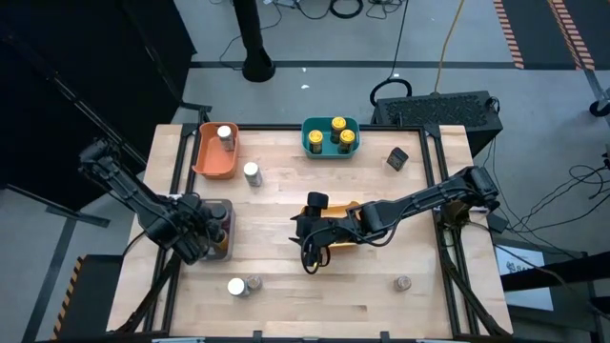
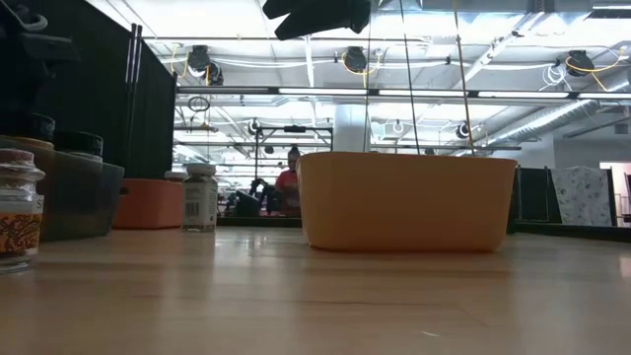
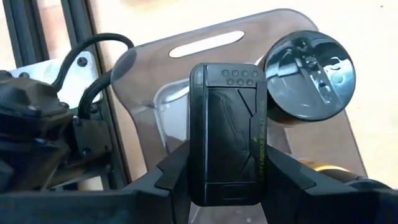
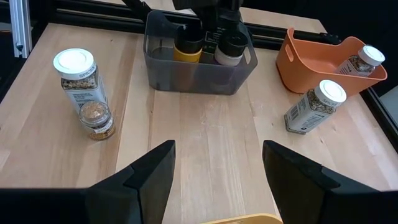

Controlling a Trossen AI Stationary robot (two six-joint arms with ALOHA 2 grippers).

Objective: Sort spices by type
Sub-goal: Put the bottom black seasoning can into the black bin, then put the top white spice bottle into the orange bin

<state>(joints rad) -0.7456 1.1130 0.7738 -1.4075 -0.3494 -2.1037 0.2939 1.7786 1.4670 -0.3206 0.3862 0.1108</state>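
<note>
Your left gripper (image 1: 212,232) grips a black-lidded jar (image 3: 227,130) in the grey bin (image 4: 186,78) at the desk's left edge; your right gripper (image 4: 217,165) is released.

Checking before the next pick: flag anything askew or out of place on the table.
One white-lidded jar lies tilted inside the orange bin rather than upright. A black-lidded jar sits tipped and alone near the table's far right edge. The other jars look upright; nothing looks spilled.

left gripper (image 3: 227,180): its fingertips are in view in the left wrist picture.
translucent grey plastic bin (image 1: 221,232): near the counter's left edge, largely covered by that gripper in the high view.
small dark cube-like object (image 1: 397,158): near the counter's far right corner, too small to identify.
clear glass jar (image 2: 18,209): cut off by the low picture's edge.
</note>
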